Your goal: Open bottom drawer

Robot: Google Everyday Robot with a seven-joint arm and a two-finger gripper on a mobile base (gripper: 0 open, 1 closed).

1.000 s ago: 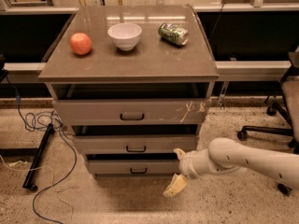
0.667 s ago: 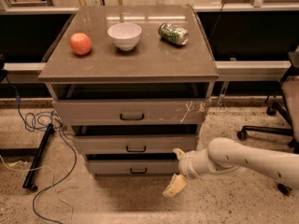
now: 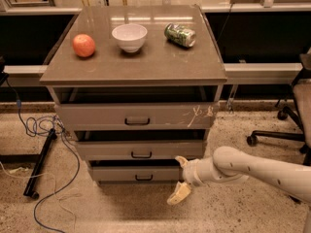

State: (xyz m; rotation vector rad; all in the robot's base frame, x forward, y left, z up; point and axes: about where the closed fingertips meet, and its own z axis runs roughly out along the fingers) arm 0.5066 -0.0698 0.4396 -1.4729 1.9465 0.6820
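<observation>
Bottom drawer (image 3: 121, 173): lowest and narrowest of the stack, just above the floor (image 3: 121, 210), with its bar handle (image 3: 144, 177) at centre.
Gripper (image 3: 180, 177): I see it at the drawer's right edge, right of the handle, jaws spread, one fingertip high and one low.
Open floor in front; cables (image 3: 53, 144) well left, chair base (image 3: 272, 135) well right.
Cabinet top (image 3: 146, 67): apple (image 3: 84, 45), bowl (image 3: 129, 37), can (image 3: 180, 35).

Cabinet top (image 3: 160, 64) carries apple (image 3: 84, 45), bowl (image 3: 129, 37), tipped can (image 3: 180, 35); gripper (image 3: 181, 177) low in front.
</observation>
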